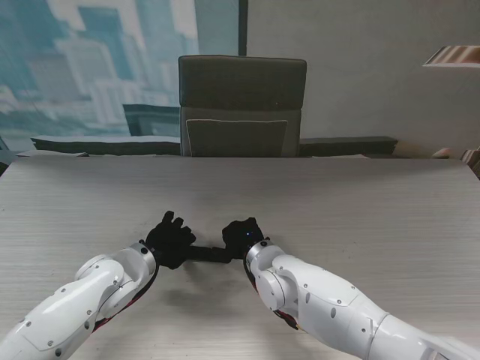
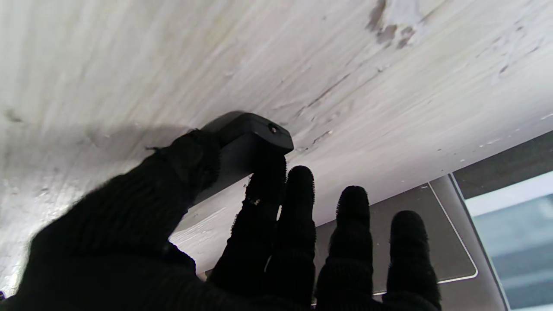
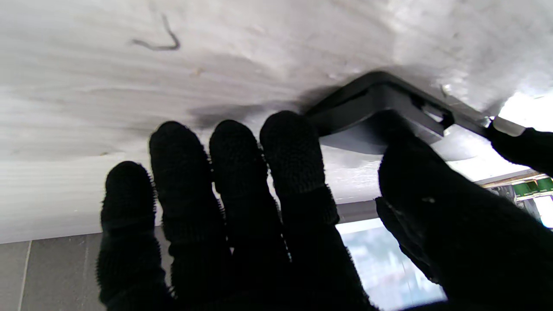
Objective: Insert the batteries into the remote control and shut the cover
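From the stand camera I see my two white arms rising from the near corners and meeting at the middle of the desk point(image 1: 360, 202). My left hand point(image 1: 169, 238) and my right hand point(image 1: 243, 235), both in black gloves, sit close together with the dark remote control point(image 1: 207, 253) spanning the gap between them, lying low at the desk surface.

In the left wrist view, the thumb and the index finger point(image 2: 263, 190) of my left hand pinch one end of the remote control point(image 2: 252, 134); the other three fingers are spread and touch nothing. In the right wrist view, my right hand grips the opposite end point(image 3: 380, 103) between thumb and index finger point(image 3: 293, 151), with the remaining fingers extended past it. That end shows a rectangular notch in its edge. I cannot make out any batteries or a separate cover.

Farther from me, beyond the desk's far edge, stands a dark office chair point(image 1: 241, 105), with a window behind it.
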Robot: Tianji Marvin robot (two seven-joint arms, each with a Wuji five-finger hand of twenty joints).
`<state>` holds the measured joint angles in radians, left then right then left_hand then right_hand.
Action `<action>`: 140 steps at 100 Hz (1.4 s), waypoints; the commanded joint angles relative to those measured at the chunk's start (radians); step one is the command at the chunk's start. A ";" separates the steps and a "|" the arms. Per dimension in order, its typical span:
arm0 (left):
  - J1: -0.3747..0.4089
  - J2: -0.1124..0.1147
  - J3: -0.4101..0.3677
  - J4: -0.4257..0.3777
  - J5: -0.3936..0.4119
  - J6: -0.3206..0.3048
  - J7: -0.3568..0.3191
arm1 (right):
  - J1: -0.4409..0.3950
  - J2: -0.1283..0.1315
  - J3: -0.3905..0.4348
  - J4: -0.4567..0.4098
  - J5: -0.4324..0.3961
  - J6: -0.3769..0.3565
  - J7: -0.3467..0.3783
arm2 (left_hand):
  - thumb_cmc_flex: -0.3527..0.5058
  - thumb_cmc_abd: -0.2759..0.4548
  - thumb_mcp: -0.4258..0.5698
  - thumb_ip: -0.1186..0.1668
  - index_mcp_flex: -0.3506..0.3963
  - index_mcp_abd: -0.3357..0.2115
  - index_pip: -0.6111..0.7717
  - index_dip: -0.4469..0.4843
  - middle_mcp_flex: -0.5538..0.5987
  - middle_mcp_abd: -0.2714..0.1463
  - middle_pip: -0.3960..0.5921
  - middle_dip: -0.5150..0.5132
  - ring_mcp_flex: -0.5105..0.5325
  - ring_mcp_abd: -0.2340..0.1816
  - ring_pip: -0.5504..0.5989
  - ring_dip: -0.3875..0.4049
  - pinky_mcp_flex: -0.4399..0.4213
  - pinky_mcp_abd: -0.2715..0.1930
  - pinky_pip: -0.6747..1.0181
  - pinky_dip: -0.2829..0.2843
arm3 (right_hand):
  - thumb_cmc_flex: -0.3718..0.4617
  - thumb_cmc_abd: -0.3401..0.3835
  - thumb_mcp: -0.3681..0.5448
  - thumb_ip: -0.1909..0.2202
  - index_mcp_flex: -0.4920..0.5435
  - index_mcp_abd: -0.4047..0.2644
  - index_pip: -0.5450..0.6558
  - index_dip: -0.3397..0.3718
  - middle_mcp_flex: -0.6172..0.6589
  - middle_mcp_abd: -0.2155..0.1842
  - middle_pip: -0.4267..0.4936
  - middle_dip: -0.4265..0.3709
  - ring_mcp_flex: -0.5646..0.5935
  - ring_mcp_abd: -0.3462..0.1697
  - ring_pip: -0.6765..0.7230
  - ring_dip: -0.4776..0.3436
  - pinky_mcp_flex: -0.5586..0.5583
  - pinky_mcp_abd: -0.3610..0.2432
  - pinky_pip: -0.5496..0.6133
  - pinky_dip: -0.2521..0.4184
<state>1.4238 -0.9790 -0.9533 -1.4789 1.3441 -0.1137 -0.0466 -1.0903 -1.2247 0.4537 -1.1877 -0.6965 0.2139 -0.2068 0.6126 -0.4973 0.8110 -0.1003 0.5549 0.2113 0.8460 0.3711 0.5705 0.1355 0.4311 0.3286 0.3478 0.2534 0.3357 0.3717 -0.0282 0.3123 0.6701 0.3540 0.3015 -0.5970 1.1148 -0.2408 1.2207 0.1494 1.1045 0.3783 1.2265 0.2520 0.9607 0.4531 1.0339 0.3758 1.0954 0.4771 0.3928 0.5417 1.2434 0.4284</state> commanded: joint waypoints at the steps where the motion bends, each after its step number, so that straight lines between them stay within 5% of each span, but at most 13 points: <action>1: 0.028 0.001 0.015 0.030 0.006 0.001 -0.030 | -0.019 0.003 -0.011 0.025 -0.005 0.007 0.029 | 0.014 -0.047 -0.044 0.000 0.047 -0.251 0.241 0.071 0.014 -0.005 0.016 0.017 -0.009 0.015 0.007 -0.007 -0.016 0.012 0.017 0.011 | 0.129 -0.085 0.048 0.017 -0.025 -0.103 -0.010 -0.039 0.017 0.025 0.027 -0.001 0.016 0.002 0.017 -0.001 -0.002 0.030 0.008 0.010; 47: 0.035 0.001 0.010 0.025 0.015 0.006 -0.031 | -0.010 0.016 -0.031 0.048 -0.055 0.013 0.019 | 0.007 -0.048 -0.051 -0.003 0.047 -0.276 0.326 0.083 0.018 -0.004 0.018 0.017 -0.005 0.017 0.009 -0.005 -0.015 0.012 0.016 0.011 | 0.091 -0.154 0.047 -0.005 -0.050 -0.110 0.011 -0.058 0.004 0.015 0.031 0.000 0.014 -0.011 0.015 -0.001 0.000 0.023 0.009 0.010; 77: 0.033 0.001 0.013 0.026 0.014 0.005 -0.028 | -0.020 0.026 -0.002 0.021 -0.078 -0.009 0.002 | 0.003 -0.041 -0.054 -0.002 0.041 -0.274 0.323 0.074 0.017 -0.004 0.018 0.018 -0.006 0.016 0.009 -0.004 -0.015 0.011 0.015 0.012 | 0.017 -0.095 0.020 0.070 -0.041 -0.098 -0.029 0.011 -0.007 0.016 0.034 0.000 0.000 -0.012 0.011 0.003 -0.007 0.020 0.009 0.011; 85: 0.033 0.001 0.013 0.026 0.014 0.005 -0.029 | -0.019 0.026 -0.001 0.020 -0.078 -0.012 0.002 | 0.002 -0.036 -0.056 -0.001 0.041 -0.274 0.323 0.074 0.017 -0.004 0.018 0.018 -0.007 0.017 0.009 -0.004 -0.015 0.012 0.015 0.012 | 0.006 -0.075 0.009 0.110 -0.030 -0.096 -0.072 0.126 -0.005 0.019 0.035 0.000 0.001 -0.010 0.013 0.005 -0.007 0.022 0.009 0.012; 92: 0.032 0.001 0.014 0.026 0.012 0.005 -0.031 | -0.017 0.026 -0.001 0.021 -0.079 -0.011 0.001 | 0.001 -0.032 -0.058 0.000 0.041 -0.274 0.323 0.074 0.017 -0.003 0.018 0.017 -0.008 0.017 0.009 -0.004 -0.016 0.011 0.015 0.012 | 0.001 -0.063 0.004 0.112 -0.012 -0.097 -0.065 0.141 0.010 0.019 0.038 0.000 0.012 -0.005 0.018 0.006 -0.005 0.025 0.010 0.012; 113: 0.030 0.001 0.017 0.026 0.009 0.004 -0.036 | -0.011 0.017 -0.010 0.029 -0.056 -0.001 0.012 | -0.003 -0.023 -0.066 0.002 0.040 -0.271 0.321 0.071 0.016 -0.002 0.017 0.017 -0.009 0.016 0.008 -0.004 -0.017 0.011 0.014 0.012 | -0.005 0.025 -0.032 0.118 0.096 -0.080 -0.097 0.103 0.107 0.028 -0.021 -0.028 0.069 0.026 -0.002 -0.020 0.012 0.041 0.008 0.010; 140: 0.028 0.001 0.020 0.028 0.004 0.003 -0.039 | -0.002 0.001 -0.027 0.033 -0.016 -0.019 0.024 | 0.005 -0.014 -0.075 0.005 0.040 -0.270 0.317 0.070 0.015 -0.001 0.017 0.017 -0.010 0.016 0.008 -0.004 -0.017 0.010 0.014 0.013 | 0.002 0.063 -0.038 0.122 0.100 -0.047 -0.081 0.050 0.162 0.038 -0.102 -0.049 0.090 0.042 -0.028 -0.048 0.015 0.045 0.006 0.008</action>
<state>1.4280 -0.9792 -0.9546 -1.4824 1.3503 -0.1053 -0.0506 -1.0821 -1.2174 0.4408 -1.1670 -0.7181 0.2060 -0.2132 0.5976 -0.4866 0.8130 -0.0904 0.5314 0.2106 0.9031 0.3800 0.5715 0.1352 0.4316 0.3291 0.3478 0.2534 0.3357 0.3717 -0.0282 0.3123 0.6702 0.3540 0.2464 -0.5237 1.0920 -0.1597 1.2876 0.1067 1.0191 0.4426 1.3511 0.2508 0.8929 0.4170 1.1055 0.3910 1.0834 0.4438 0.4067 0.5682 1.2586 0.4417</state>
